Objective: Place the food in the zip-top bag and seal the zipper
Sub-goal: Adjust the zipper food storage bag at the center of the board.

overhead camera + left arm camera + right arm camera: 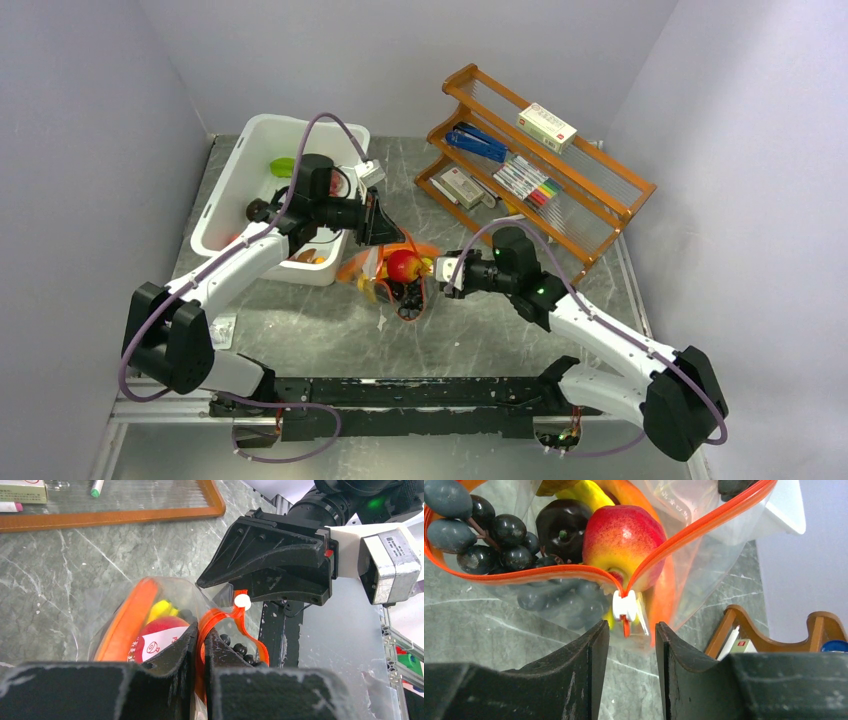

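The zip-top bag (pixel 392 272) sits at the middle of the grey marble table (pixel 480 335), just right of the white bin (pixel 222 190) and on the near side of the wooden rack (pixel 600 218), already packed with toy food and with its mouth gaping. Its zipper (pixel 696 529), a thin orange-red strip, runs in two separated bands that bow apart and meet only at the white slider tab (pixel 625 605), at the end of the mouth that faces right. Through the opening show a red-and-yellow fruit (pixel 624 535), dark grapes (pixel 479 530) to one side, a dark glossy round fruit (pixel 561 522) and part of the banana bunch (pixel 584 492); more grapes press against the clear plastic below the strip. The left gripper (pixel 200 635), reaching in from the bin side, has its fingers pinched tight on the orange-red strip at the bag's left end, the band running up between the pads. The right gripper (pixel 631 630), coming from the right, points straight at the slider tab with its fingers a narrow gap apart; the tab stands just ahead of the tips, in line with that gap, and no contact shows. Coloured markers (pixel 530 180) lie on the rack.
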`<move>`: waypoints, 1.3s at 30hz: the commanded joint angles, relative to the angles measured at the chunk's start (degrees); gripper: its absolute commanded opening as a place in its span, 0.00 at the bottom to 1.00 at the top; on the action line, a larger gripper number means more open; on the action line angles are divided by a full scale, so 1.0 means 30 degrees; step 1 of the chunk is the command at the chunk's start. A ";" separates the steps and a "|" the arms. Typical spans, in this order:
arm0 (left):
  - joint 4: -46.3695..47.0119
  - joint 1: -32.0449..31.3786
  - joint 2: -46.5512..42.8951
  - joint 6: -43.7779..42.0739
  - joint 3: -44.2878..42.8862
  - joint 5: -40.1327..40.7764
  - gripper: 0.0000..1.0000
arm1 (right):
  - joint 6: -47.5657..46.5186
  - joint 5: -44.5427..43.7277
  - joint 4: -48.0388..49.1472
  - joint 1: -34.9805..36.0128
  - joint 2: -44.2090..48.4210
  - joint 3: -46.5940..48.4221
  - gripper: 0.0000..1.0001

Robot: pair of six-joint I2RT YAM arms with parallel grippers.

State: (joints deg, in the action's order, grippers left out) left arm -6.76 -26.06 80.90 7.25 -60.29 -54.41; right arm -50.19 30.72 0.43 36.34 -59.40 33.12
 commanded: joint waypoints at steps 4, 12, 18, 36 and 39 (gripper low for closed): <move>0.0988 0.0134 0.0167 -0.0291 -0.0530 -0.1051 0.07 | -0.0141 0.0812 0.1461 -0.0128 -0.0454 0.0271 0.39; 0.0768 0.0177 -0.0031 -0.0533 -0.0544 -0.0497 0.07 | 0.0337 0.1154 0.0538 -0.0301 0.0188 0.0706 0.00; 0.0855 0.0363 -0.0547 -0.0141 -0.0788 0.0705 0.08 | 0.3723 0.1990 -0.1309 -0.0538 0.1390 0.2033 0.00; 0.3459 -0.0019 -0.5012 -0.6743 0.1103 -0.1353 0.54 | 1.3694 0.1920 -0.1185 -0.0518 0.3964 0.0879 0.00; 0.0839 -0.0793 -0.4812 -1.0112 0.0296 -0.3017 0.57 | 1.4350 0.1915 -0.0845 -0.0539 0.3166 0.1114 0.00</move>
State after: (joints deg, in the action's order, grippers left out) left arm -1.13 -26.22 66.13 -8.82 -58.11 -53.45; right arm -11.29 35.70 -5.17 35.09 -47.86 36.38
